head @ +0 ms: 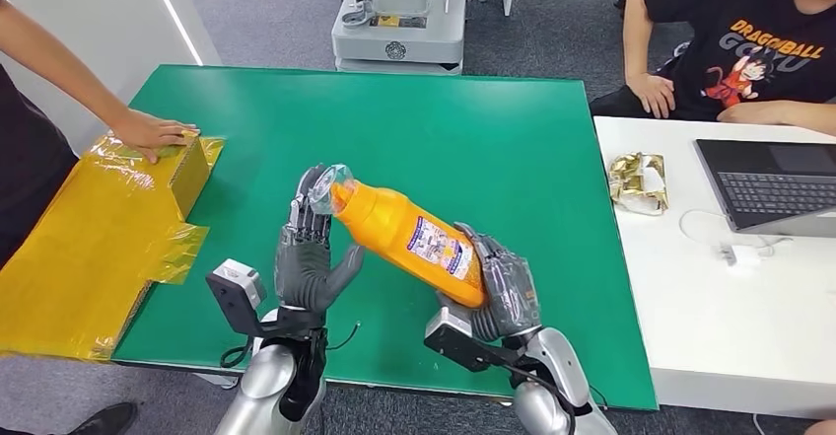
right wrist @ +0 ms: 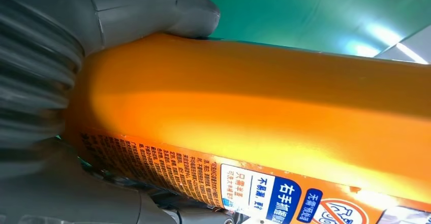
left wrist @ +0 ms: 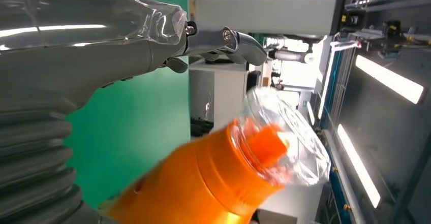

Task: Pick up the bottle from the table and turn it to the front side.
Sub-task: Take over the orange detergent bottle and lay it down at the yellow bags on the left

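An orange bottle with a white label and a clear plastic cap hangs tilted above the green table. My right hand grips its lower body, and the label faces up toward me. The cap end points to my left hand, which stands upright and open with its fingers just behind the cap. In the left wrist view a gap shows between the fingers and the clear cap. The right wrist view shows the bottle's side pressed against my thumb.
A yellow wrapped box lies at the table's left edge with a person's hand on it. To the right, a white table carries a laptop and a gold wrapper. A seated person leans there.
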